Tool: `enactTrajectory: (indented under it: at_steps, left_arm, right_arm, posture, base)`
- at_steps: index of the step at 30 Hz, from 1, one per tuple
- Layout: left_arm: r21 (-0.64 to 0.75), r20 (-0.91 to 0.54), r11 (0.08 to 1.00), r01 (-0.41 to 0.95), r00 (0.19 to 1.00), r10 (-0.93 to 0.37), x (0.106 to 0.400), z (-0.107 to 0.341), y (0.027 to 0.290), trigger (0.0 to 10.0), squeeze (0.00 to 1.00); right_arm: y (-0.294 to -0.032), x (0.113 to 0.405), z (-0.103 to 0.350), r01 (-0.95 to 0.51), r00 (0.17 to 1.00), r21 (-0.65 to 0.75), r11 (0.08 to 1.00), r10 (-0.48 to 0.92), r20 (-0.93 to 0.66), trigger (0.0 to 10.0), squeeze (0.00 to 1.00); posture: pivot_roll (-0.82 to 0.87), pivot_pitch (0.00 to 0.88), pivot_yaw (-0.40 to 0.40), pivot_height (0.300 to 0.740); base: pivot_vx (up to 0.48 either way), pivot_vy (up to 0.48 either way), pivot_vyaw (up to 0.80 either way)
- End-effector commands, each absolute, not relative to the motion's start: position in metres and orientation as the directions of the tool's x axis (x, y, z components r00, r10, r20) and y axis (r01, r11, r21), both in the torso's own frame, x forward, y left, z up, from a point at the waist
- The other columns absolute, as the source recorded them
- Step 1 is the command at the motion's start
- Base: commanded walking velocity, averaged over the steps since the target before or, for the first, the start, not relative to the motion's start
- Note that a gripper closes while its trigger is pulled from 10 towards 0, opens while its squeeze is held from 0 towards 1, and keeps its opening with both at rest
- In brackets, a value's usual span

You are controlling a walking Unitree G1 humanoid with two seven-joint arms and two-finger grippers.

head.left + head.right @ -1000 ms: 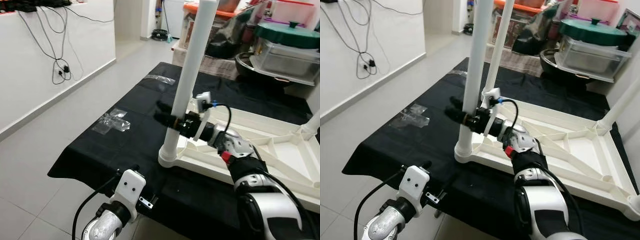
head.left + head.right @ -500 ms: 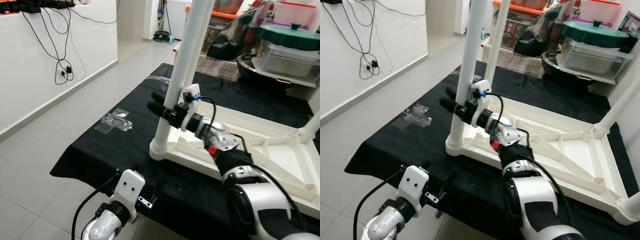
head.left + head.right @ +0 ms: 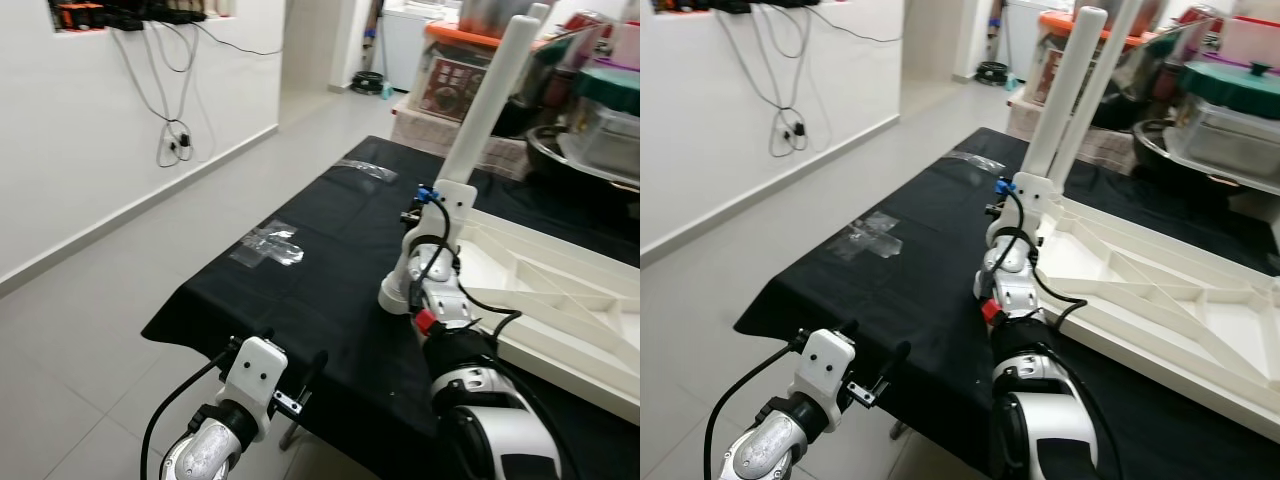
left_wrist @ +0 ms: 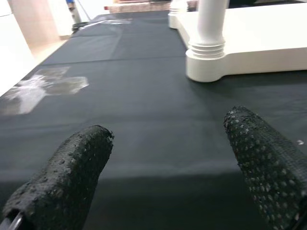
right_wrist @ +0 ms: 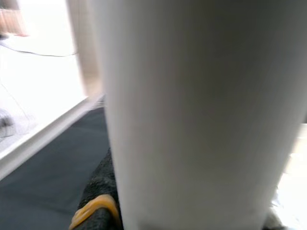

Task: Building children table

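over on the left, the left end effector [image 4: 163,163] hangs low at the near edge of the black-covered counter [image 3: 300,290], its two black fingers [image 4: 72,167] spread wide with nothing between them. it points across the cloth toward the near corner of the upturned white table top [image 3: 560,290], which lies well apart from it. some clear plastic wrapping [image 3: 268,243] lies on the cloth further left, away from the work.

moving right, a white table leg [image 3: 470,150] stands in the near corner socket of the table top, its long axis rising from the socket and leaning a little to the right and away. the right end effector [image 3: 425,215] sits about halfway up this leg, well above the socket, with the arm reaching forward along the table top's near left edge. in the right wrist view the leg [image 5: 201,115] is pressed right up against the camera with a black finger [image 5: 98,191] beside it, so the fingers appear closed around the leg.

the right arm is clearly the nearer one. i judge the leg is being seated or tightened in its socket, so the coming move turns on the leg's upright axis: any push or twist should follow that line down into the corner. another leg [image 3: 1120,60] stands behind it.
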State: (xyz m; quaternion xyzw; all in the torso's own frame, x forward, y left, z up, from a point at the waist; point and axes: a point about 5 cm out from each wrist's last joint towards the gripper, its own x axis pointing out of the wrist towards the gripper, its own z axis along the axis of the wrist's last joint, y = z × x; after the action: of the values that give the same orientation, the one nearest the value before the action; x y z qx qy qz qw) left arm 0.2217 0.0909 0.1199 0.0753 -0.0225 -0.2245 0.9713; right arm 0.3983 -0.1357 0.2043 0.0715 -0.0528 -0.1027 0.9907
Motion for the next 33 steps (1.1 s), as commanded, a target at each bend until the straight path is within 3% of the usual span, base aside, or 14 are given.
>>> enactTrajectory:
  at_steps: [1,2,7,8,9,12,14,16,17,18,20,25,26,33]
  left_arm:
    - [0.157,-0.011,0.879,0.451,0.89,-0.455,0.222,0.116,0.088,10.0,0.0]
    - [0.156,-0.01,0.88,0.449,0.892,-0.453,0.222,0.116,0.089,10.0,0.0]
    - [0.155,-0.007,0.883,0.443,0.894,-0.448,0.223,0.116,0.089,10.0,0.0]
    - [0.155,-0.007,0.883,0.442,0.895,-0.447,0.223,0.116,0.089,10.0,0.0]
    - [0.154,-0.007,0.884,0.442,0.895,-0.447,0.224,0.116,0.089,10.0,0.0]
    - [0.154,-0.007,0.883,0.443,0.895,-0.447,0.224,0.116,0.089,10.0,0.0]
    - [0.156,-0.006,0.883,0.442,0.895,-0.446,0.224,0.117,0.089,10.0,0.0]
    - [0.157,-0.005,0.883,0.441,0.895,-0.446,0.224,0.117,0.089,10.0,0.0]
    - [0.157,-0.005,0.883,0.441,0.895,-0.446,0.224,0.117,0.089,10.0,0.0]
    - [0.157,-0.006,0.884,0.441,0.895,-0.445,0.223,0.117,0.089,10.0,0.0]
    - [0.158,-0.008,0.884,0.44,0.896,-0.445,0.223,0.116,0.089,10.0,0.0]
    - [0.157,-0.01,0.884,0.441,0.896,-0.445,0.222,0.115,0.09,10.0,0.0]
    - [0.157,-0.012,0.884,0.441,0.896,-0.445,0.222,0.115,0.09,10.0,0.0]
    - [0.156,-0.016,0.882,0.444,0.894,-0.447,0.223,0.113,0.09,10.0,0.0]
  right_arm:
    - [-0.125,0.398,0.189,0.097,0.992,0.219,0.971,-0.113,0.062,10.0,0.0]
    - [-0.121,0.399,0.193,-0.002,0.995,0.252,0.968,-0.023,0.097,10.0,1.0]
    - [-0.121,0.402,0.199,-0.212,0.974,0.304,0.929,0.177,0.14,10.0,1.0]
    - [-0.121,0.402,0.2,-0.323,0.946,0.337,0.884,0.293,0.138,10.0,0.0]
    - [-0.121,0.4,0.201,-0.459,0.888,0.347,0.818,0.439,0.139,10.0,0.0]
    - [-0.121,0.398,0.201,-0.54,0.838,0.353,0.764,0.527,0.141,10.0,0.0]
    - [-0.119,0.384,0.203,-0.773,0.617,0.317,0.549,0.766,0.177,10.0,0.0]
    - [-0.118,0.379,0.203,-0.833,0.529,0.304,0.462,0.826,0.194,10.0,0.0]
    - [-0.118,0.379,0.203,-0.833,0.529,0.304,0.462,0.826,0.194,10.0,0.0]
    - [-0.115,0.373,0.204,-0.895,0.415,0.262,0.36,0.889,0.194,10.0,0.0]
    - [-0.11,0.371,0.206,-0.938,0.296,0.239,0.25,0.938,0.182,10.0,0.0]
    - [-0.096,0.375,0.21,-0.953,0.268,0.191,0.237,0.951,0.156,10.0,0.0]
    - [-0.091,0.378,0.21,-0.935,0.324,0.197,0.294,0.935,0.143,0.0,0.0]
    - [-0.092,0.385,0.209,-0.866,0.49,0.218,0.45,0.852,0.184,0.0,0.0]
  posture:
    - [0.07,0.053,-0.118,0.74]
    - [0.06,0.052,-0.119,0.74]
    - [0.06,0.052,-0.12,0.74]
    - [0.06,0.051,-0.121,0.74]
    - [0.06,0.055,-0.124,0.74]
    - [0.07,0.057,-0.123,0.74]
    - [0.07,0.053,-0.123,0.74]
    - [0.07,0.053,-0.123,0.74]
    - [0.07,0.053,-0.123,0.74]
    - [0.07,0.049,-0.125,0.74]
    - [0.07,0.049,-0.122,0.74]
    - [0.08,0.036,-0.128,0.74]
    - [0.08,0.036,-0.129,0.74]
    - [0.08,0.029,-0.123,0.74]
  base:
    - [0.0,0.0,0.0]
    - [0.0,0.0,0.0]
    - [0.0,0.0,0.0]
    - [0.0,0.0,0.0]
    - [0.0,0.0,0.0]
    - [0.0,0.0,0.0]
    - [0.0,0.0,0.0]
    - [0.0,0.0,0.0]
    - [0.0,0.0,0.0]
    - [0.0,0.0,0.0]
    - [0.0,0.0,0.0]
    - [0.0,0.0,0.0]
    - [0.0,0.0,0.0]
    - [0.0,0.0,0.0]
